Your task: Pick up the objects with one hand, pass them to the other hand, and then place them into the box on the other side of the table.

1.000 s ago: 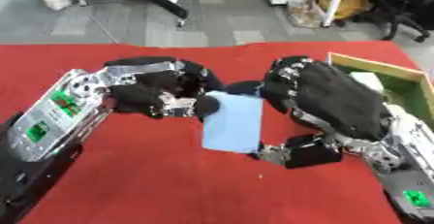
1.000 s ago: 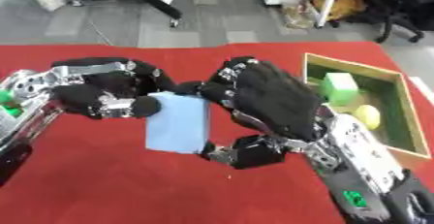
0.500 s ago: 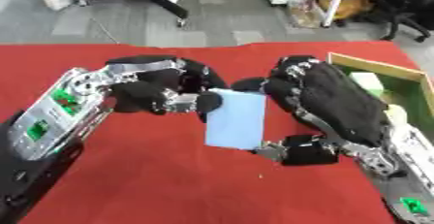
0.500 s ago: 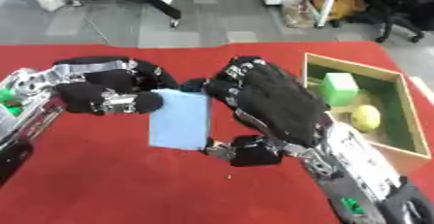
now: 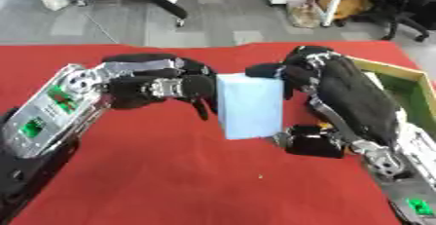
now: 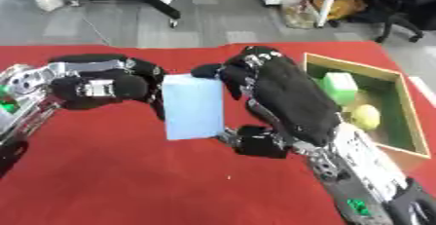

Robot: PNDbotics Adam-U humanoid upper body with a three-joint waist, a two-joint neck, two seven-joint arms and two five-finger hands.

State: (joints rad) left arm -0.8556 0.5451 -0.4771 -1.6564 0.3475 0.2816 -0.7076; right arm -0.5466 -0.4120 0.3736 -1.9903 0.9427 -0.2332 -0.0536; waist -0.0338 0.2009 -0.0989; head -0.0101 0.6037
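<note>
A light blue block [image 5: 251,104] stands upright above the red table, between my two hands. My left hand [image 5: 157,87] is at its left edge with fingers curled against it. My right hand [image 5: 349,97] wraps the right side, fingers hooked over the top corner and thumb tucked under the bottom edge. The wooden box [image 6: 410,109] with a green inside sits at the table's right side, behind my right arm. It holds a green block [image 6: 340,85] and a yellow-green ball [image 6: 364,117].
The red tablecloth [image 5: 170,180] covers the whole work surface. Beyond the far edge lie a grey floor, a black stand base [image 5: 162,2] and chair legs. My right forearm partly hides the box's near left wall.
The blue block has shifted a little to the right and stands more upright. My right hand's fingers are still over its top corner; the left hand stays at its left edge.
</note>
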